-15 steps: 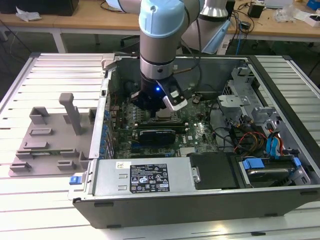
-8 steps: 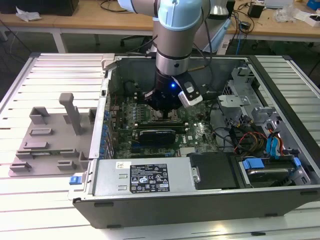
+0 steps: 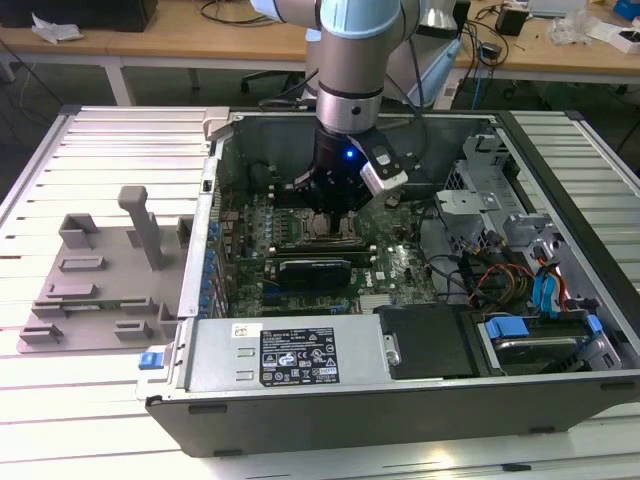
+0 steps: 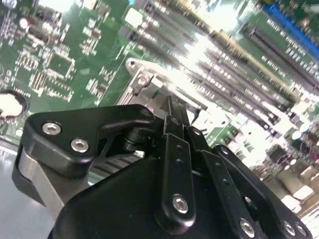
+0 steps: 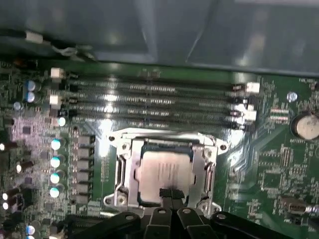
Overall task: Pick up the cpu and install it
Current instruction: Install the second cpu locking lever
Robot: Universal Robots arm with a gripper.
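Observation:
The cpu [image 5: 162, 172], a small square chip with a pale silvery top, lies flat inside the metal-framed socket [image 5: 123, 167] on the green motherboard [image 5: 269, 169]. My gripper [image 5: 170, 193] is directly over the chip's edge, its two black fingers pressed together with no gap, the tips at or just above the chip. In the exterior view the gripper [image 3: 325, 212] reaches down into the open computer case, over the cpu [image 3: 322, 227] in the middle of the board. In the second wrist view the gripper [image 4: 172, 113] tapers to joined tips beside the socket frame [image 4: 135, 69].
Long memory slots [image 5: 154, 102] run beside the socket. A black card [image 3: 315, 268], cables [image 3: 490, 275] and drive bays [image 3: 530, 335] crowd the case toward the exterior view's right. A grey plastic tray with upright posts [image 3: 100, 285] sits outside the case at the exterior view's left.

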